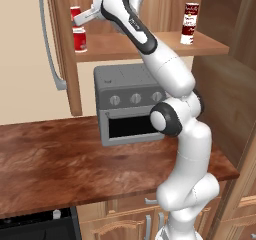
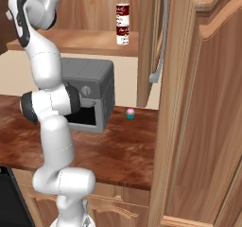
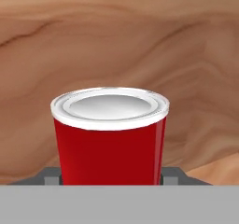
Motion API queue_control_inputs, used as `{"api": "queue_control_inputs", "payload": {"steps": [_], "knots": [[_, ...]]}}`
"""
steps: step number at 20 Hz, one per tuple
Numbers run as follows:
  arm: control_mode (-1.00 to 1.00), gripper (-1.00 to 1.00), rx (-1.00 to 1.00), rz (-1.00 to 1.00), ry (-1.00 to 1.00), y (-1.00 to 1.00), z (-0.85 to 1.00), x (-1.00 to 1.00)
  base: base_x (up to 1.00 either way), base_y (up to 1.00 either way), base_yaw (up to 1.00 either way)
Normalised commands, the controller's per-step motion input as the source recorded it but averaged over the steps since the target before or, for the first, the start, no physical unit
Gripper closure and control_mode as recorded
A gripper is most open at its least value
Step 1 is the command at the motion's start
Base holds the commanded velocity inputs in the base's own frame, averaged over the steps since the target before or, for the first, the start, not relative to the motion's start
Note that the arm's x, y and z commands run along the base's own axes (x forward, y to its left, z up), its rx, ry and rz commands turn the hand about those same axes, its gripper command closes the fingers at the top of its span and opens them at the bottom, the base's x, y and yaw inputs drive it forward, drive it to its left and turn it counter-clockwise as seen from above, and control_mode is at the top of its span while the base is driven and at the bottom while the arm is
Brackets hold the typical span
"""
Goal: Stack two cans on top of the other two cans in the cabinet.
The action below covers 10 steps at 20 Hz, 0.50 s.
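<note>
Red can sits between jaws in hand view, unseen rightward.

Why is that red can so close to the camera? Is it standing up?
Yes, upright. In the hand view the red can shows its pale rim level on top and straight sides, with wood behind. The hand sits around its base.

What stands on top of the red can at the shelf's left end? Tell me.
A second can, red and white, stands on the red can. The gripper covers its right side, so its label is hidden, and whether the jaws hold it cannot be told.
</note>
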Motion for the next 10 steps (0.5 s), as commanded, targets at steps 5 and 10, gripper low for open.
{"api": "queue_control_inputs", "payload": {"steps": [5, 10], "knots": [[-1.00, 1.00, 0.00, 0.00, 0.00, 0.00, -0.19, 0.00, 0.00, 0.00, 0.00], [-1.00, 1.00, 0.00, 0.00, 0.00, 0.01, -0.16, 0.00, 0.00, 0.00, 0.00]]}}
